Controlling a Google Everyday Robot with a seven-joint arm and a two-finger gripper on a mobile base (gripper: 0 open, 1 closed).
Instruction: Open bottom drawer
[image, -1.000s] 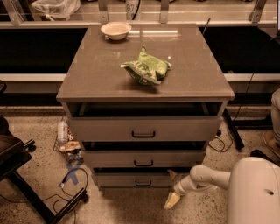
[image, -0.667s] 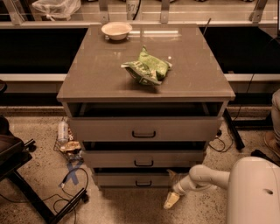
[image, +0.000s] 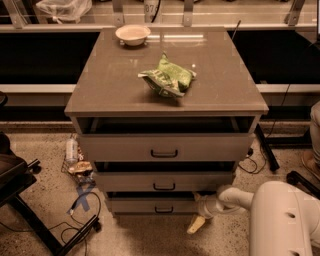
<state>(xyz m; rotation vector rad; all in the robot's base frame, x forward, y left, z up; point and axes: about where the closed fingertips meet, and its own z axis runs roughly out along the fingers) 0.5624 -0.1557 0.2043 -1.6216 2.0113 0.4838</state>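
Camera view from above and in front of the bench (image: 100, 95). At far left, a black stand (image: 15, 187) on the speckled floor (image: 40, 150), then litter (image: 80, 167) and a blue tape cross (image: 82, 196) just beside the bench's left foot. On the bench top, a white bowl (image: 132, 34) near the back edge and a crumpled green snack bag (image: 167, 77) toward the middle. Below, three stacked fronts: top drawer (image: 120, 147), middle drawer (image: 125, 181) and, lowest and close to the floor, the bottom drawer (image: 135, 205), with a small black bar handle (image: 163, 209) at centre. Looks rigid and flat-fronted, likely sliding straight out on runners with moderate drag. Handle the only sensible hold, pinched across the bar or hooked behind it; nothing to grasp on the smooth front. Right of that handle and lower, near the floor, the gripper (image: 196, 225) on a white arm (image: 235, 197), just beside the drawer's right end and apart from the handle; spread wide open.
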